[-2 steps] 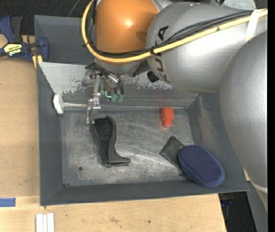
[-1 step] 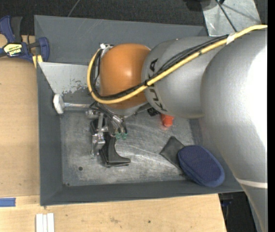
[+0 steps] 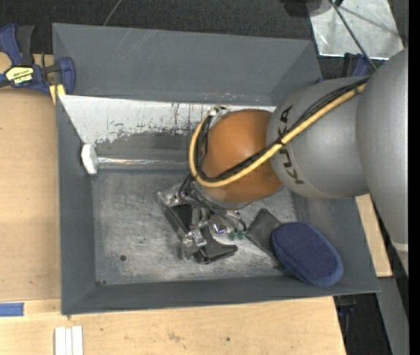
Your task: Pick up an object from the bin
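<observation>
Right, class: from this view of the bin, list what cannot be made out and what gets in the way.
All in the camera view.
Bin floor at the back right: hidden by the arm's orange cover.
What lies under the gripper: hidden by its own parts.
Dark thing beside the blue oval pad: partly covered by the pad; kind unclear.
White thing at the left wall: too small to name.

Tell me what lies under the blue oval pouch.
A flat dark piece sticks out from beneath the pouch, toward the end effector; the rest of it is covered.
</observation>
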`<control>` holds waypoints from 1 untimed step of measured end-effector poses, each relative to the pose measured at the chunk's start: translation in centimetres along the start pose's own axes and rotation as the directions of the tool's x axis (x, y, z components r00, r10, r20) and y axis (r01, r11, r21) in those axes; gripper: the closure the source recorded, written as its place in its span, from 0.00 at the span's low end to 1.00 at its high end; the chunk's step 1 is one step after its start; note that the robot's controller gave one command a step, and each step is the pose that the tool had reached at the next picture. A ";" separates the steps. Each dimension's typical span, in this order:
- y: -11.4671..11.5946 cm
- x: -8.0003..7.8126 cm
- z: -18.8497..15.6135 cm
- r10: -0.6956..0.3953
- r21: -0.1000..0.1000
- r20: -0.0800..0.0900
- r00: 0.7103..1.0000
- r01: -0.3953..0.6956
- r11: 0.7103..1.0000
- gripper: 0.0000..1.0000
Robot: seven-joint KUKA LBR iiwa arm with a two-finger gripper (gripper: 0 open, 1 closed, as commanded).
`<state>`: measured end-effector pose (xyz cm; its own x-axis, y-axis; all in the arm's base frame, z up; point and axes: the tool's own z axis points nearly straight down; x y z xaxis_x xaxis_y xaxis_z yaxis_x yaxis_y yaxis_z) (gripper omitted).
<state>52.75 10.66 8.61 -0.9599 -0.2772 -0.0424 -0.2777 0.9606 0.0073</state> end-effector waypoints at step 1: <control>-8.2 -2.2 -0.5 0.020 0.008 -0.021 1.000 -0.020 1.000 0.00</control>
<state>57.10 3.39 9.11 -0.9660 -0.2578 -0.0214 -0.2578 0.9662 -0.0002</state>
